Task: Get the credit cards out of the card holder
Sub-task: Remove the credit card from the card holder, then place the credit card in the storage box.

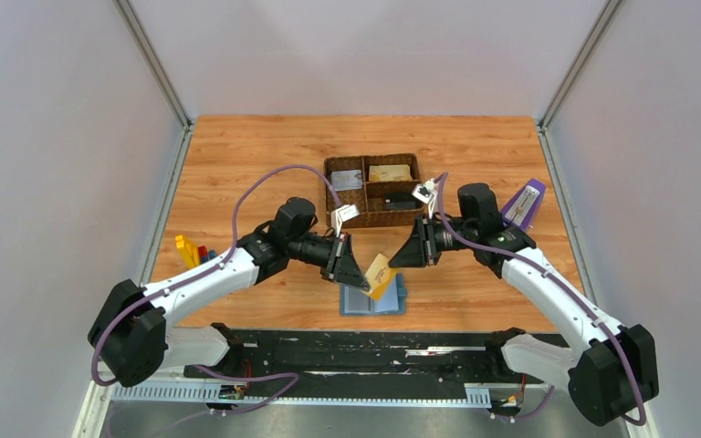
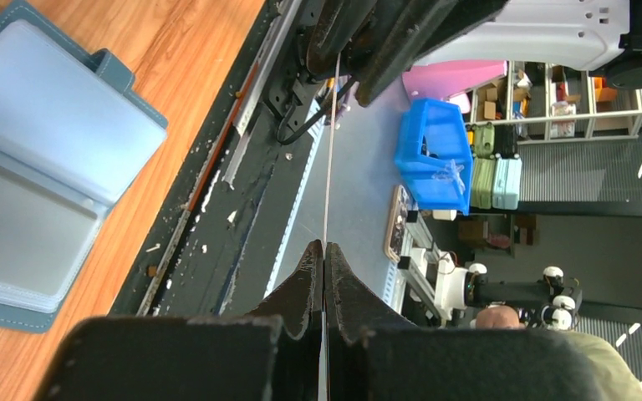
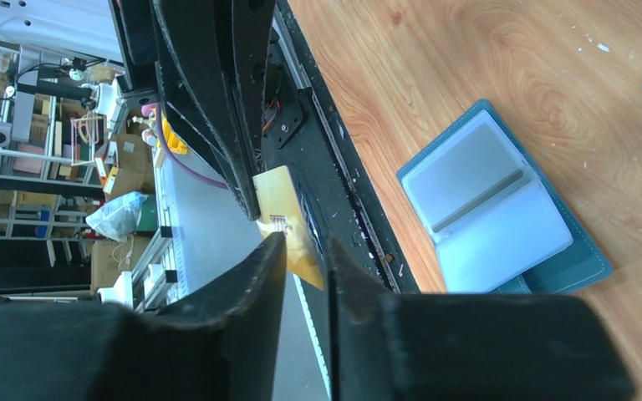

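We see a wooden worktop [image 1: 265, 155] closed in on three sides by plain grey walls [image 1: 55, 137], with a scuffed black base plate [image 1: 356, 351] along its near edge where both arms are bolted. Past that edge, the left wrist view opens onto a room with a blue bin [image 2: 435, 154] and shelving [image 2: 568, 92].

At the back of the worktop stands a brown woven tray [image 1: 371, 158] split into compartments. We make out a pale grey item in the far-left one, a tan item in the far-right one and something dark below it, but not what they are. A purple metronome [image 1: 523, 204] stands to the right of the tray, and yellow and red blocks [image 1: 187, 251] lie close together at the left edge.

The card holder [image 1: 360, 304] lies open on the worktop, near the front edge and between the arms, with its pale blue pockets facing up.

Just above it, a gold credit card [image 1: 381, 274] hangs in the air. The left fingers [image 2: 324, 267] are pressed together, pinching one end of it. The right fingers [image 3: 267, 276] stand a little apart with the card's other end between them. We cannot tell whether they touch it.
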Controlling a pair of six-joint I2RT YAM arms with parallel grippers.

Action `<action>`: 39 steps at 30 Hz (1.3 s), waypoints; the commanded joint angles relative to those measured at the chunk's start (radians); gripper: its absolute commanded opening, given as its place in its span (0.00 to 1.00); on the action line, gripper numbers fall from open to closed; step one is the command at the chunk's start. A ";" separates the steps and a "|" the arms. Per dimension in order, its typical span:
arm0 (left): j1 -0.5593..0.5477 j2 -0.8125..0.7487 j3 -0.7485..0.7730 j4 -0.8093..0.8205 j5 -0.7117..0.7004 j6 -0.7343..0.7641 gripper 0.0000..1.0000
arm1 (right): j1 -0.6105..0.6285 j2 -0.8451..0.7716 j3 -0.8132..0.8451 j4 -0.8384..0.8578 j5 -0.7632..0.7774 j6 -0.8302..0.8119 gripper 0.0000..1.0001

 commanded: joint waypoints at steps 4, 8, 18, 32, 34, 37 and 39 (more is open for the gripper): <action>0.002 0.013 0.059 -0.014 -0.001 0.038 0.04 | -0.002 -0.011 0.015 0.009 -0.039 -0.023 0.01; 0.003 0.006 0.093 -0.118 -0.079 0.090 0.27 | -0.006 -0.022 0.014 0.010 0.004 0.000 0.00; 0.066 -0.067 0.215 -0.455 -0.513 0.207 0.57 | -0.113 0.010 0.099 0.014 0.141 0.063 0.00; 0.101 -0.102 0.223 -0.531 -0.627 0.279 0.59 | -0.151 0.284 0.336 0.175 0.662 0.182 0.00; 0.100 -0.114 0.219 -0.547 -0.643 0.296 0.59 | -0.154 0.340 0.371 0.224 0.699 0.193 0.00; 0.101 -0.128 0.212 -0.562 -0.664 0.310 0.59 | -0.161 0.422 0.407 0.288 0.726 0.205 0.00; 0.101 -0.132 0.205 -0.568 -0.666 0.315 0.59 | -0.170 0.496 0.436 0.321 0.709 0.212 0.00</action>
